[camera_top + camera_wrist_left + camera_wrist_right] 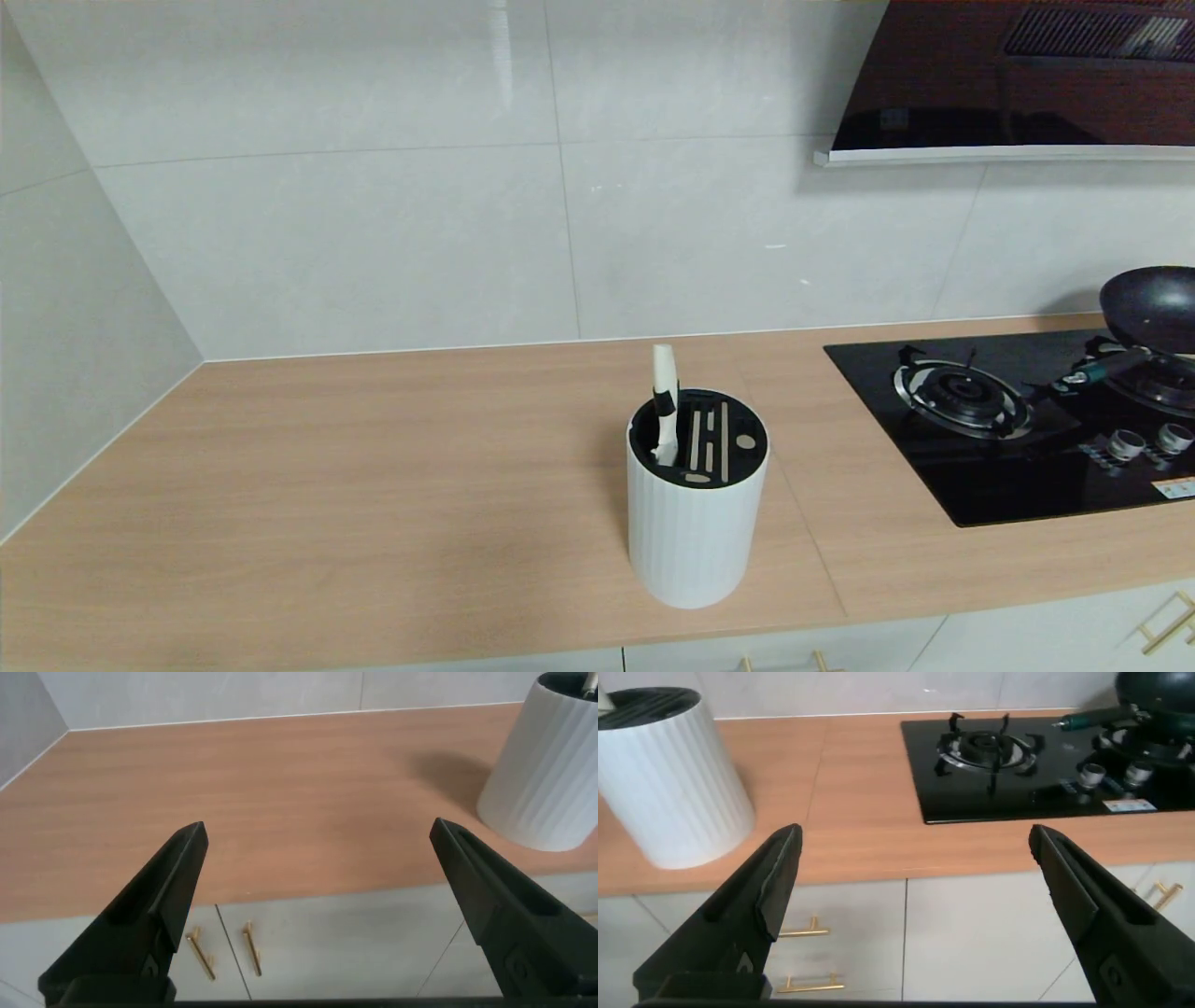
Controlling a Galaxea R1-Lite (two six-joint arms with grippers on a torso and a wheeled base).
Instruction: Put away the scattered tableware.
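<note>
Tableware here is a single white-handled utensil with a dark band on its shaft, standing nearly upright in a slot at the left edge of the holder's black slotted top; the holder, a white ribbed cylinder, stands upright on the wooden counter near its front edge, well apart from the black gas hob to the right; a dark pan sits on the hob's far-right burner, its handle pointing toward the left burner, and two knobs lie near the hob's front; a dark range hood hangs above against the pale tiled wall; the left gripper is spread wide with nothing between its fingers, out in front of the counter edge, the holder off to one side; the right gripper is likewise spread wide and holds nothing, above the cabinet fronts with brass handles, the holder and the hob beyond it.
</note>
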